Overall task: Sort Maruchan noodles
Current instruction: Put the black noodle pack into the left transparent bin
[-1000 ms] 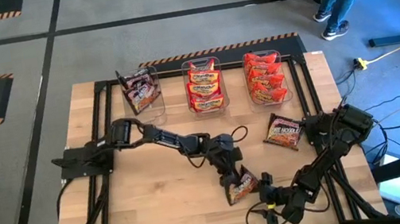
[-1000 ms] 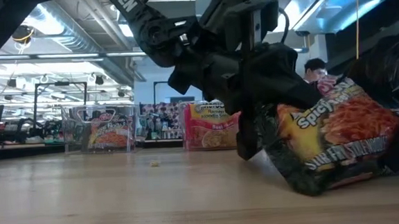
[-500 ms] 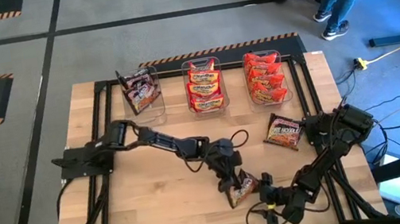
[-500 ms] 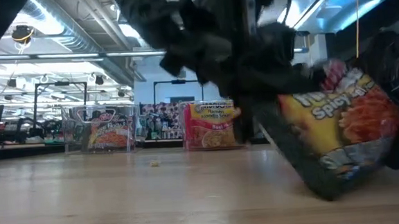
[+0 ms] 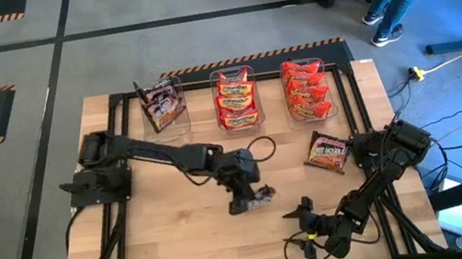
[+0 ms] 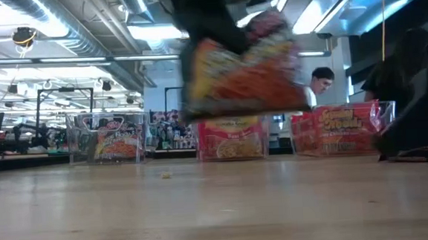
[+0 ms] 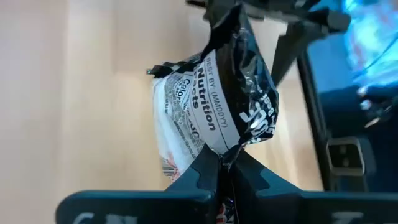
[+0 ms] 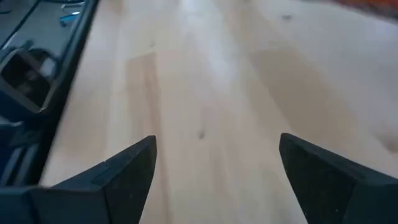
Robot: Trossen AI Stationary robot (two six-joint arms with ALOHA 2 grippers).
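A dark brown-black Maruchan packet (image 5: 261, 198) hangs in the air from my left gripper (image 5: 244, 196), which is shut on it near the table's middle; in the low view the packet (image 6: 244, 66) floats well above the wood. My right gripper (image 5: 304, 212) stands open and empty a little to the packet's right and nearer the table's front edge, with only bare wood ahead of it in the right wrist view (image 8: 214, 168). A second dark packet (image 5: 327, 151) lies flat on the table near the right arm. My left gripper pinches the dark packet by its crimped end seam (image 7: 231, 151) between its two fingers. The packet is lifted clear of the table and extends away from the fingertips with its nutrition-label back (image 7: 199, 106) showing, crumpled where the fingers grip it.
Three clear bins stand along the far side: the left one (image 5: 162, 103) holds a dark packet, the middle one (image 5: 235, 99) orange-yellow packets, the right one (image 5: 306, 90) red packets. A black frame rail (image 5: 122, 147) edges the table. People stand in the room beyond.
My left gripper has risen and moved toward the table's left and far side, carrying the dark packet. The packet, which stood tilted with its lower edge on the wood beside my right gripper, now hangs clear of the table.
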